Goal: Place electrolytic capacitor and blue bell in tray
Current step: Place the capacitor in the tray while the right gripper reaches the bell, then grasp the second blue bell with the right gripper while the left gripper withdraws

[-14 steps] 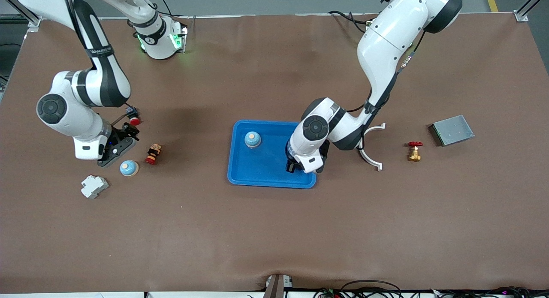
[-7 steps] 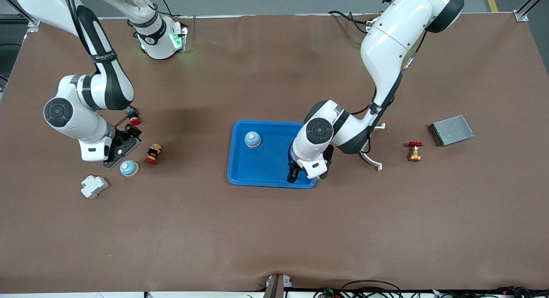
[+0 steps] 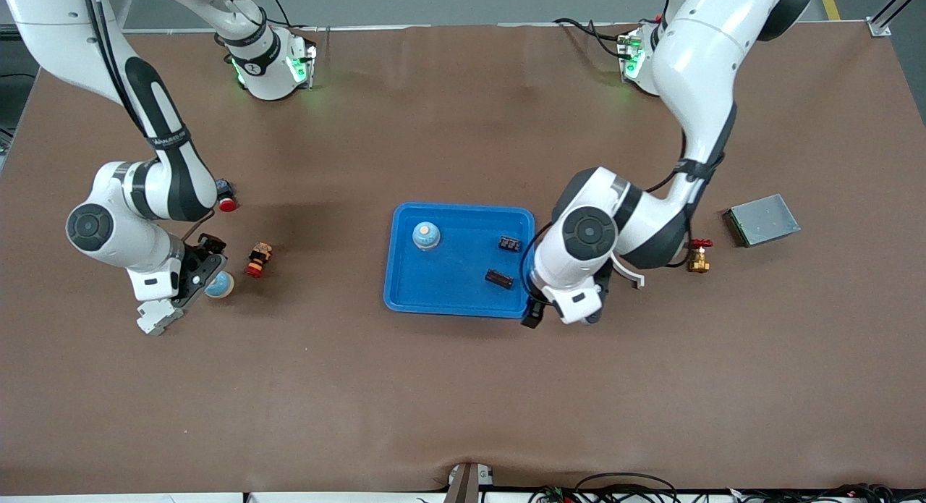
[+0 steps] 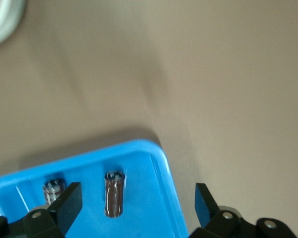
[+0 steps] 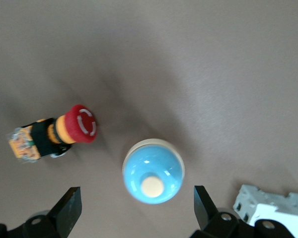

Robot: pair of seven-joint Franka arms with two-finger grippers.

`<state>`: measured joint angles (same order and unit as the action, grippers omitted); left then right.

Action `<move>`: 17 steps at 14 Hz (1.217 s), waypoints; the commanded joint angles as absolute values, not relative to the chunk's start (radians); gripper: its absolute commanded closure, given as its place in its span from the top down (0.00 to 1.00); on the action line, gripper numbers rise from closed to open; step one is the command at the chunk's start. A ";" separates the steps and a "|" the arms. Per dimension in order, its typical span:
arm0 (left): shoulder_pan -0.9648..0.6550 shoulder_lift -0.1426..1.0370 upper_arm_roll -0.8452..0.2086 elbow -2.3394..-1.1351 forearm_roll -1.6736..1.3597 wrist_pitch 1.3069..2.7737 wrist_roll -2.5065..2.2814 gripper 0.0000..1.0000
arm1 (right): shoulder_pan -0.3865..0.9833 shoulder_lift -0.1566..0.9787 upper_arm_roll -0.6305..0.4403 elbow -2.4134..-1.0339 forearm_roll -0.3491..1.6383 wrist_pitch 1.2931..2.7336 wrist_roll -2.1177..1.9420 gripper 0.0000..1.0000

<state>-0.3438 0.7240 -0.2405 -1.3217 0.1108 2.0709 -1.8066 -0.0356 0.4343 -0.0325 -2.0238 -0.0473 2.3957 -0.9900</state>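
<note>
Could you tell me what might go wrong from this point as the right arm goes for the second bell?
The open right gripper hovers over the blue dome-shaped bell with a cream button, with a white plastic block and a red-capped push button close beside it; a finger could knock either. The rounded bell may slip out as the fingers close. In the bright-blue rectangular plastic tray, two dark cylindrical capacitors lie loose and could roll if jolted.

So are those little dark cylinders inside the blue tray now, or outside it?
Inside. Both capacitors lie on the tray floor within its rim, released; the left hand is open, over the tray's corner.
</note>
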 commanded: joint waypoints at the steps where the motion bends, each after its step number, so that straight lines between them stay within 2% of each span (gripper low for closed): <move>1: -0.309 0.651 -0.232 -1.336 0.156 1.999 -1.786 1.00 | -0.048 0.475 -0.020 -1.987 -0.064 2.431 -1.008 1.00; 11: -0.166 0.493 -0.232 -1.338 0.170 1.878 -1.322 1.00 | -0.060 0.526 -0.020 -2.003 -0.064 2.448 -1.029 1.00; 17: -0.135 0.419 -0.239 -1.336 0.173 1.740 -1.203 1.00 | -0.077 0.545 -0.020 -2.003 -0.064 2.465 -1.046 1.00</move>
